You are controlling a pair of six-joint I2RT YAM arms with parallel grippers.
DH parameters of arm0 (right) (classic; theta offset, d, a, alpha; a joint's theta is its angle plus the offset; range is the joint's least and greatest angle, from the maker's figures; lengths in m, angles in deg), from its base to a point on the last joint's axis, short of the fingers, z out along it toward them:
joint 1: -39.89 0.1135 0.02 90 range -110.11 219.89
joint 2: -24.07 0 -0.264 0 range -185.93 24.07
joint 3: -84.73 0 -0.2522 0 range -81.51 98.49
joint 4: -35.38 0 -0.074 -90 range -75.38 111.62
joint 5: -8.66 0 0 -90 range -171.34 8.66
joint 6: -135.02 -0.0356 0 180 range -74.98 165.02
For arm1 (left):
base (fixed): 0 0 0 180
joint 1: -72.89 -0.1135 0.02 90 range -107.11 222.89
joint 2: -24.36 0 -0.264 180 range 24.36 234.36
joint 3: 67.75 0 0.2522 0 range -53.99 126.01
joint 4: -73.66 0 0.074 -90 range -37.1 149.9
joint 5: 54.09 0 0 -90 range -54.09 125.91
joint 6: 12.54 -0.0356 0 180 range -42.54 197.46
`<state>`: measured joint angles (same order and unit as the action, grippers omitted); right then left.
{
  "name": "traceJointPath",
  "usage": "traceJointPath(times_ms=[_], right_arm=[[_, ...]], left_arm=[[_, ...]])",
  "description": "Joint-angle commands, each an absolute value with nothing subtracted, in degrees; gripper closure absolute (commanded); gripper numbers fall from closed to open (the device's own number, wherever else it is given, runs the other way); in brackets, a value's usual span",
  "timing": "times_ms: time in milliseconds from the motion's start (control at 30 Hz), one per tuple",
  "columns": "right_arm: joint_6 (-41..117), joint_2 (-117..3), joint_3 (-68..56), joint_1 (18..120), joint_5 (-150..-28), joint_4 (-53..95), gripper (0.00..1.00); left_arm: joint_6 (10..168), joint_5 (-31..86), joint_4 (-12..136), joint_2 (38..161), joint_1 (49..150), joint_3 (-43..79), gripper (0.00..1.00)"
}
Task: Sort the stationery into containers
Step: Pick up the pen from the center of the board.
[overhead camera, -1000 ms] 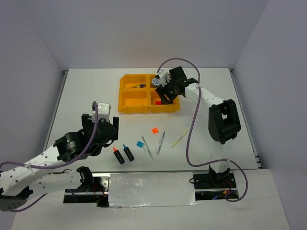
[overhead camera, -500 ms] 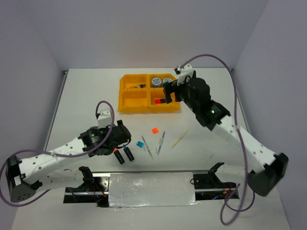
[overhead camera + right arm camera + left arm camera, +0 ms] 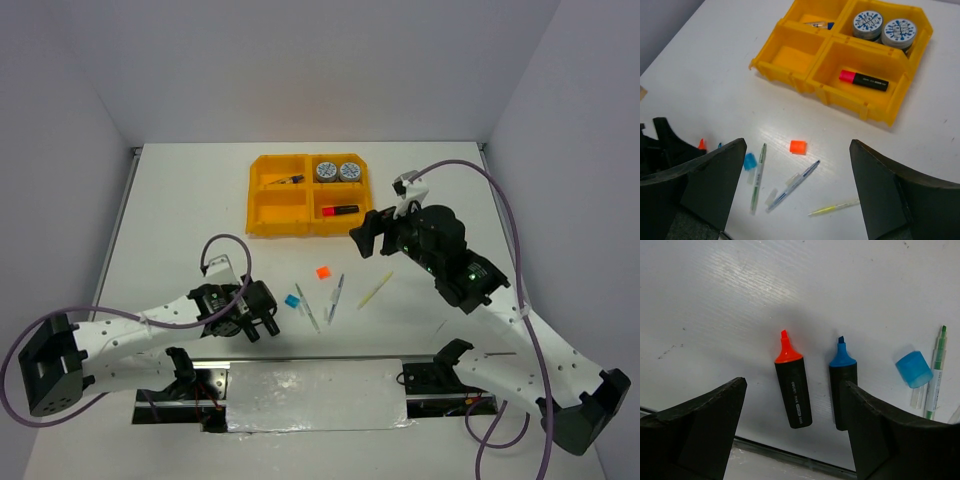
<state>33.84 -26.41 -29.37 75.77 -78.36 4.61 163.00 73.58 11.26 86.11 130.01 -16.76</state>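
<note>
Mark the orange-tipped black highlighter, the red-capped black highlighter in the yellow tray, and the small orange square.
orange-tipped black highlighter (image 3: 793,386), left wrist view, black barrel.
red-capped black highlighter (image 3: 865,80), right wrist view, black barrel.
small orange square (image 3: 797,146), right wrist view, top face.

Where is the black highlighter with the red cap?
Top view: the black red-capped highlighter lies alone in the near-right compartment of the orange-yellow plastic tray, just nearer than the two round tape rolls.
</note>
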Motion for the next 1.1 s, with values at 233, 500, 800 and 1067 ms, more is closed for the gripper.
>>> traceJointPath(times_ms=[233, 500, 800, 1067], right_arm=[[30.16, -23.22, -31.85, 76.45, -83.62, 5.80, 0.12], [29.64, -23.30, -31.76, 76.98, -84.77, 6.95, 0.12], [29.99, -24.01, -29.83, 77.86, -85.47, 5.89, 0.13], [29.28, -24.89, -30.26, 78.03, -91.52, 8.69, 0.00]], left_arm=[[165.70, 69.76, 18.41, 89.75, 129.67, -20.50, 0.18], [165.53, 67.03, 22.54, 90.62, 129.67, -24.90, 0.27], [165.27, 64.22, 23.95, 89.49, 130.02, -27.79, 0.55], [162.63, 62.90, 22.90, 84.30, 130.37, -29.47, 0.83]])
